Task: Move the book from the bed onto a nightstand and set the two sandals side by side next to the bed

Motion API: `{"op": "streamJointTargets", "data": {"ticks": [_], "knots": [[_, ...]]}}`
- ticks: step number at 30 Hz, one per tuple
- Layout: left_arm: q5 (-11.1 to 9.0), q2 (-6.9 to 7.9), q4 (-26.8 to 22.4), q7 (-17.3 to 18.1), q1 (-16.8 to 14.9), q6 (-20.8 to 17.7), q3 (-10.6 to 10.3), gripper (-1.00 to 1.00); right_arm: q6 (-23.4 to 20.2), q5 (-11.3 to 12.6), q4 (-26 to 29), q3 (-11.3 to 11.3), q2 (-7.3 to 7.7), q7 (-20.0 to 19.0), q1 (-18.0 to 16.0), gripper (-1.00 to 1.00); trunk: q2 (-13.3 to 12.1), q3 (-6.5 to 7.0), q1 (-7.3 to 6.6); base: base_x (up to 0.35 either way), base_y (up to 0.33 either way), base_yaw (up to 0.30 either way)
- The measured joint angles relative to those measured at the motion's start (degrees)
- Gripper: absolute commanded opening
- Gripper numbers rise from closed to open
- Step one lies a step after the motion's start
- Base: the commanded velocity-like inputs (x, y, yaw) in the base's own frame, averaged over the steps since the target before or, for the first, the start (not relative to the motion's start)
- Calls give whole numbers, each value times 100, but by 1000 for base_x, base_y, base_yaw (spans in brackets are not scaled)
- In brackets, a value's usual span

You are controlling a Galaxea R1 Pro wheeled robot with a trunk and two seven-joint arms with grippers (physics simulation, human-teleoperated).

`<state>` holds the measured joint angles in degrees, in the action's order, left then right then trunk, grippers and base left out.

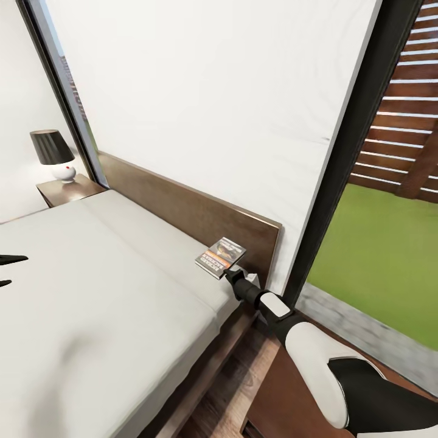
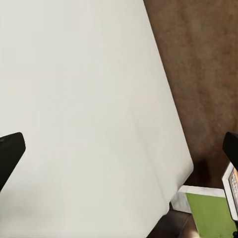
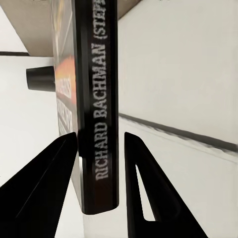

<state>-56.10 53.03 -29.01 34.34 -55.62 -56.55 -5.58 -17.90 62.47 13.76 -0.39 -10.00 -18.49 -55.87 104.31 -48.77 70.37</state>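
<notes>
The book [image 1: 220, 256], dark-covered with an orange band, hangs just above the bed's corner by the headboard [image 1: 182, 207], and my right gripper [image 1: 229, 274] is shut on its lower edge. In the right wrist view its spine [image 3: 101, 99] stands upright between my two black fingers [image 3: 54, 168]. The bed's light-grey mattress [image 1: 103, 286] fills the lower left of the head view. A nightstand [image 1: 68, 191] stands at the bed's far side. My left gripper [image 1: 15, 271] hovers open over the mattress [image 2: 89, 99] with nothing in it. The sandals are out of view.
A white lamp with a black shade [image 1: 53, 155] stands on the far nightstand. A dark-brown wooden top [image 1: 280, 389] lies below my right arm beside the bed. Behind the headboard are a white wall panel and a tall black-framed window [image 1: 347, 152] onto grass.
</notes>
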Motion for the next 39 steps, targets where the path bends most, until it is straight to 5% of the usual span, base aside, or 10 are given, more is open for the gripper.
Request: {"op": "streamJointTargets", "data": {"ticks": [39], "knots": [[6,-1,1,-3,-2,4,0,100,17,-24,5,250,0,3,1,-100,0,0,1,-104,0,26]]}}
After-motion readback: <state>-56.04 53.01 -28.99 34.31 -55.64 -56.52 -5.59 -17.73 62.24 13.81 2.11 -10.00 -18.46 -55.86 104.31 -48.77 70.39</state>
